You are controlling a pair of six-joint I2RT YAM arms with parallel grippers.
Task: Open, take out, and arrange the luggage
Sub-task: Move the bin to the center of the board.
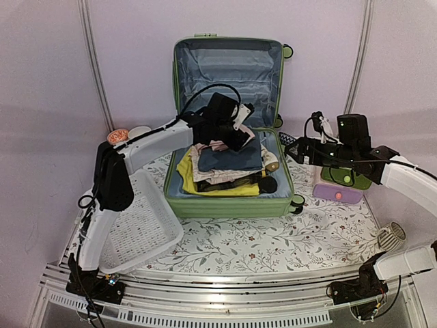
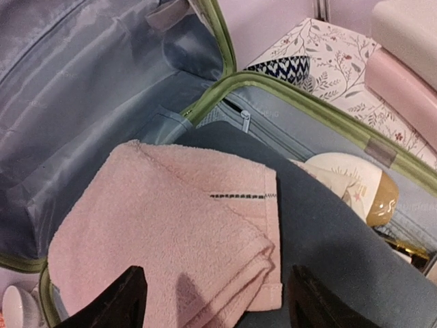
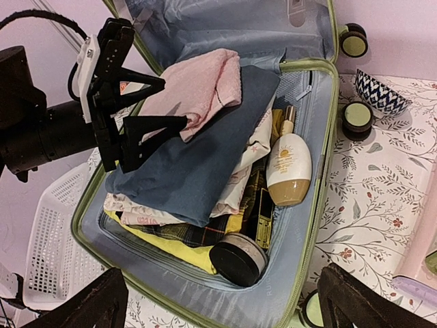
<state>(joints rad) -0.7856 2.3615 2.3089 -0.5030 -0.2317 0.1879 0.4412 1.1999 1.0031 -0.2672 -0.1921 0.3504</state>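
Black fingers [image 2: 116, 304] of the left claw [image 2: 215, 270] stand spread and released, gripping nothing, straddling the near corner of a folded pink towel [image 2: 171, 225] just beneath them. Under the towel lies a blue-grey garment [image 2: 328, 253], both inside the luggage [image 1: 229, 205], which sits lid-up on the bench [image 1: 328, 232] below the claw. To lift cleanly, I judge, drop lower, pinch the towel's full folded thickness and spare the garment. The right claw [image 3: 222, 290] hangs released and empty beside the luggage.
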